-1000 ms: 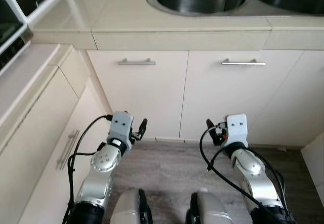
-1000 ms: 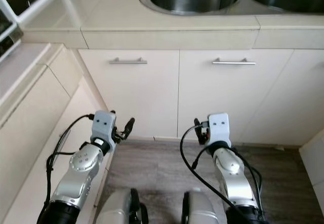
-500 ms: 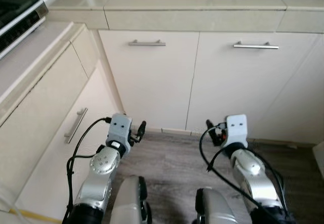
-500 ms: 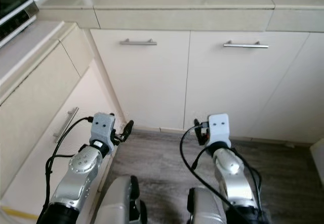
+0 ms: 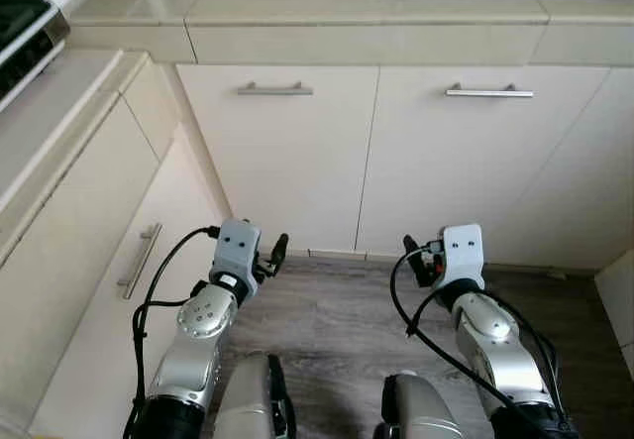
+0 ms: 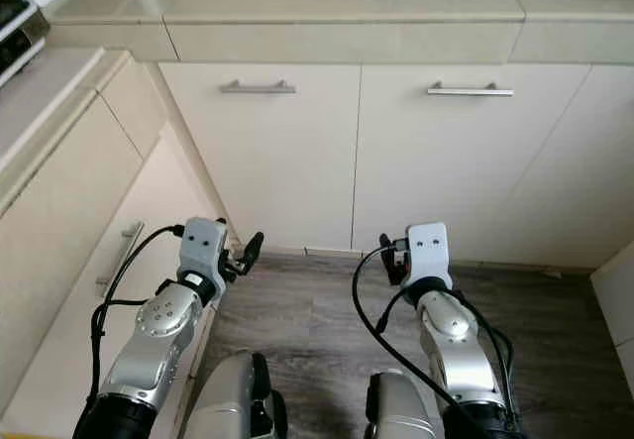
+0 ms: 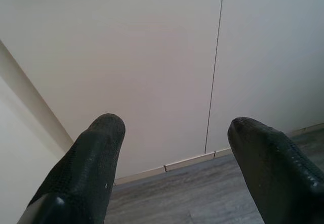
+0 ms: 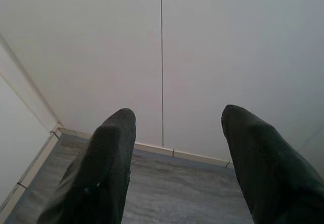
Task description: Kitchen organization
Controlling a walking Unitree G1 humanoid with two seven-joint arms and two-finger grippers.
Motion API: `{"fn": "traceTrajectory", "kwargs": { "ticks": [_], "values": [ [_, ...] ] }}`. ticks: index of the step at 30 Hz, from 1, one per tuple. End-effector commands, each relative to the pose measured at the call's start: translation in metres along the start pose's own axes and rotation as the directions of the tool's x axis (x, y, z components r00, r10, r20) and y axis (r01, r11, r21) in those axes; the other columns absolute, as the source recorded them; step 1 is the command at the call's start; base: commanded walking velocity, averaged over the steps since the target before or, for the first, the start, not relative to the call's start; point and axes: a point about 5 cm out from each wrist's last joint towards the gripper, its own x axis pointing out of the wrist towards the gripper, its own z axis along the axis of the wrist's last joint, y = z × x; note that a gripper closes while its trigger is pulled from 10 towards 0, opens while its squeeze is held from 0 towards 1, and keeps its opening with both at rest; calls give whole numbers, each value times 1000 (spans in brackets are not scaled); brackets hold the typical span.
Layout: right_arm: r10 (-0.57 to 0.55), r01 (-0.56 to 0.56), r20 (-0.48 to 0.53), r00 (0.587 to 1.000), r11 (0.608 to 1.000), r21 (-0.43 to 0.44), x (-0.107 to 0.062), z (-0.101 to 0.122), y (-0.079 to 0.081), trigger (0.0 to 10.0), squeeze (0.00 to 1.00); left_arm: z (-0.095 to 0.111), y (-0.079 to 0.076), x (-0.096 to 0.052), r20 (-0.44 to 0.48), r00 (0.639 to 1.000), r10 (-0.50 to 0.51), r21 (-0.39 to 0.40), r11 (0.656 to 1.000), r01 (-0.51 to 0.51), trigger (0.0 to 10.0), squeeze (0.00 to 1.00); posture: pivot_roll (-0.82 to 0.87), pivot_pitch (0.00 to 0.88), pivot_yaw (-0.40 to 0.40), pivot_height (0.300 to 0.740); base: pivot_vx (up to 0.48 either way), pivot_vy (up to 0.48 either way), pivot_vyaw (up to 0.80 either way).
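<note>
While facing cabinet doors (image 5: 287, 162), left gripper (image 7: 172, 158), right gripper (image 8: 174, 153) held low, fingers spread.

Grey wood-grain floor (image 5: 337, 310) below cream cabinets (image 5: 287, 162); countertop (image 5: 357, 8) above.

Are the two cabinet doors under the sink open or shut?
Shut. The left door and right door sit flush, with only a thin straight seam between them.
</note>
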Motion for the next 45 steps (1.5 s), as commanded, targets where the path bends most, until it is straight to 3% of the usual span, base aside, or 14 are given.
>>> {"fn": "traceTrajectory", "kwargs": {
  "ticks": [1,27,38,45],
  "values": [
    [-3,3,16,1000,1000,13,-1,2,0,10000,0,2,3,-1,6,1000,3,1,1000,-3,10000,0,-84,85,55,678,0,0,0],
    [-5,5,7,1000,1000,15,0,1,0,10000,0,2,2,0,6,1000,0,-3,1000,0,10000,0,-83,84,54,663,0,0,0],
    [-4,4,4,1000,1000,12,-1,0,0,10000,0,1,2,0,5,1000,-2,-6,1000,2,10000,0,-86,78,54,594,0,0,0],
    [-4,4,4,1000,1000,12,-1,-1,0,10000,0,1,1,0,3,1000,-3,-7,1000,3,10000,0,-86,74,54,581,0,0,0]
  ]
}}
